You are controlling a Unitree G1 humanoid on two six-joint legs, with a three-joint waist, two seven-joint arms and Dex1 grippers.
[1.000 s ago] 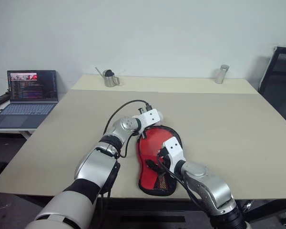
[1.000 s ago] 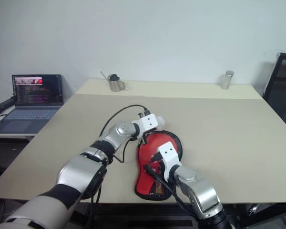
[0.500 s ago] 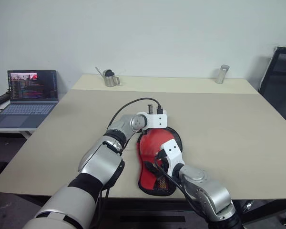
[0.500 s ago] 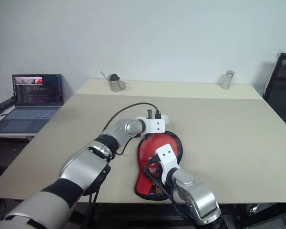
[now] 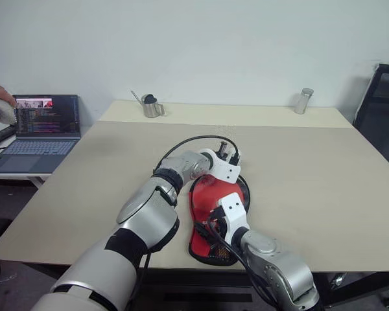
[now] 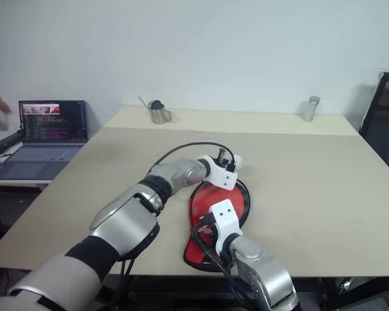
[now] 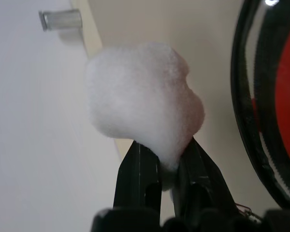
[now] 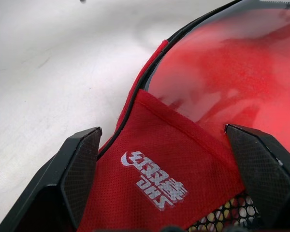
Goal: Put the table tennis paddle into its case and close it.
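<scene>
Judging the case [image 5: 215,214] soft and floppy, I would grip its rim; left hand [image 7: 166,166] clenches white fluff [image 7: 144,99], right hand [image 8: 159,179] released.

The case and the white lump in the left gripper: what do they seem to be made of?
The case: red woven fabric outside, judging by its visible weave and printed white logo, with black mesh at the pocket. The white lump: soft and fluffy, probably cotton or foam; the left gripper pinches it.
</scene>
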